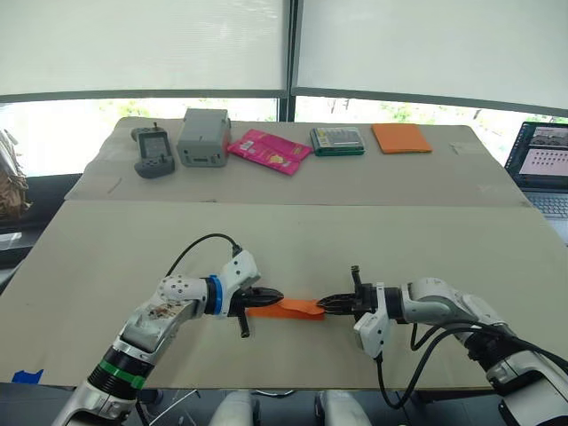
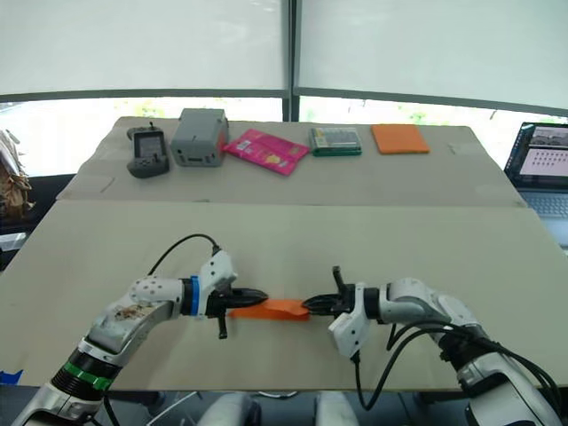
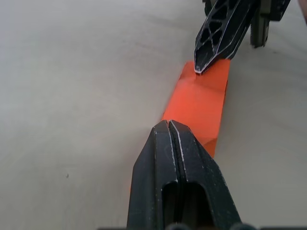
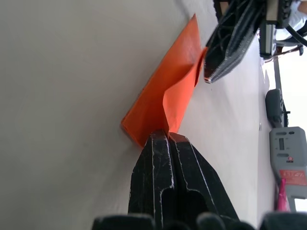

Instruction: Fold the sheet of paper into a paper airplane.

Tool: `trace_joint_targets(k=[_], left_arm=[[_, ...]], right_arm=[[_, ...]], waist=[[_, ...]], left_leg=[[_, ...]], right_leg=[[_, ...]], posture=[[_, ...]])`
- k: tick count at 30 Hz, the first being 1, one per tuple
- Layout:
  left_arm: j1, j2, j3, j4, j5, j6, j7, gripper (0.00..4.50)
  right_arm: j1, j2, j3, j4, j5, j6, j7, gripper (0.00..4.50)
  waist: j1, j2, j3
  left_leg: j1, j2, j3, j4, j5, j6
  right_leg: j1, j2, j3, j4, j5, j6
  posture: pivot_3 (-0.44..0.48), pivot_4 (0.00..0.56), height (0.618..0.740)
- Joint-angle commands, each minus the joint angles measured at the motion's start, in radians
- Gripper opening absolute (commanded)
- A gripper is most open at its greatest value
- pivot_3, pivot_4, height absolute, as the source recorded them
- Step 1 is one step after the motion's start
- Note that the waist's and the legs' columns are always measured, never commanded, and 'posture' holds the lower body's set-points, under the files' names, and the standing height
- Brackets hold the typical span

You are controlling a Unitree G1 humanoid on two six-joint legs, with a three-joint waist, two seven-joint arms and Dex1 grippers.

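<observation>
Now the sheet of paper [image 1: 286, 308] lengthwise between left tool [image 1: 277, 295] and right tool [image 1: 323, 303], both clamped on its ends.

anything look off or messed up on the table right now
Nothing stands out. The left gripper and right gripper each pinch an end of the folded sheet of paper, and the things along the far edge lie tidy.

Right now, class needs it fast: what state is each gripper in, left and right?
Left gripper: shut on one end of the sheet of paper.
Right gripper: shut on its other end.
</observation>
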Motion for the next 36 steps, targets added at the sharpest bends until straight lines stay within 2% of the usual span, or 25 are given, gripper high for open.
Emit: trace_joint_targets(k=[1,4,8,11,13,15,17,20,22,26,31,36], left_arm=[[0.011,-0.019,-0.012,0.006,0.02,-0.03,0.003,0.0],[0.023,-0.03,-0.034,0.039,0.048,-0.048,0.005,0.0],[0.02,-0.056,-0.058,0.084,0.075,-0.056,0.009,0.0],[0.02,-0.062,-0.068,0.102,0.087,-0.068,0.003,0.0],[0.024,-0.061,-0.065,0.104,0.085,-0.071,0.0,0.0],[0.028,-0.058,-0.063,0.104,0.083,-0.074,-0.001,0.0],[0.033,-0.058,-0.059,0.101,0.08,-0.073,-0.001,0.0],[0.039,-0.061,-0.056,0.096,0.079,-0.072,0.0,0.0],[0.046,-0.06,-0.052,0.088,0.075,-0.068,0.001,0.0],[0.054,-0.06,-0.047,0.078,0.072,-0.061,0.004,0.0],[0.061,-0.052,-0.042,0.061,0.067,-0.047,0.004,0.0],[0.055,-0.031,-0.051,0.056,0.085,-0.05,-0.008,0.0]], right_arm=[[0.03,-0.038,0.031,0.026,0.044,0.052,0.084,0.01],[0.037,-0.055,0.037,0.014,0.144,0.077,0.146,0.01],[0.055,-0.088,0.032,0.0,0.256,0.12,0.227,1.3],[0.071,-0.129,-0.017,-0.05,0.327,0.169,0.247,2.34],[0.108,-0.15,-0.056,-0.13,0.465,0.32,0.296,2.98],[0.162,-0.163,-0.108,-0.264,0.683,0.594,0.347,2.98],[0.197,-0.155,-0.161,-0.394,0.831,0.828,0.336,2.98],[0.234,-0.132,-0.188,-0.557,0.926,1.124,0.274,2.06],[0.244,-0.048,-0.2,-0.657,0.984,1.278,0.163,1.4],[0.252,0.076,-0.147,-0.737,0.928,1.445,0.066,0.04],[0.262,0.176,-0.064,-0.718,0.839,1.528,0.034,0.04],[0.26,0.17,-0.059,-0.688,0.781,1.569,0.065,0.04]], waist=[[0.001,0.0,0.0],[0.003,0.001,0.001],[0.008,0.002,0.0],[0.013,0.003,0.0],[0.018,0.003,0.0],[0.021,0.003,0.0],[0.021,0.004,0.0],[0.019,0.008,-0.001],[0.019,0.008,-0.001],[0.021,0.01,-0.002],[0.02,0.01,-0.001],[0.016,0.01,-0.002]], left_leg=[[-0.001,0.0,0.0,0.0,0.0,0.0],[-0.001,-0.001,0.0,0.0,-0.001,0.002],[-0.002,-0.002,0.0,0.0,-0.002,0.003],[-0.002,-0.002,0.0,0.0,-0.002,0.003],[-0.002,-0.002,0.0,0.0,-0.002,0.003],[-0.002,-0.001,0.0,0.0,-0.002,0.003],[-0.004,0.0,0.0,0.0,-0.002,0.004],[-0.006,0.002,-0.001,0.001,-0.002,0.004],[-0.007,0.002,-0.001,0.0,-0.002,0.004],[-0.014,0.001,-0.002,0.001,-0.002,0.003],[-0.019,-0.001,-0.001,0.003,-0.002,0.003],[-0.017,-0.001,-0.001,0.004,-0.002,0.003]], right_leg=[[0.0,0.0,0.0,0.0,0.0,0.0],[-0.001,-0.002,-0.001,-0.001,-0.001,0.001],[0.0,-0.004,-0.001,-0.002,-0.001,0.002],[0.001,-0.004,-0.001,-0.002,-0.001,0.002],[0.001,-0.004,0.0,-0.002,-0.001,0.002],[0.0,-0.004,0.0,-0.002,-0.001,0.002],[-0.001,-0.005,0.0,-0.002,-0.001,0.002],[-0.003,-0.008,0.0,-0.002,-0.001,0.002],[-0.003,-0.008,-0.001,-0.002,-0.001,0.002],[-0.013,-0.004,-0.002,0.001,-0.001,0.002],[-0.017,-0.004,-0.002,0.001,-0.001,0.002],[-0.016,-0.002,-0.003,0.002,-0.001,0.002]], posture=[[0.0,0.15,0.74],[0.0,0.15,0.74],[0.0,0.15,0.74],[0.0,0.15,0.74],[0.0,0.15,0.74],[0.0,0.15,0.74],[0.0,0.15,0.74],[0.0,0.15,0.74],[0.0,0.15,0.74],[0.0,0.15,0.74],[0.0,0.15,0.74],[0.0,0.15,0.74]])
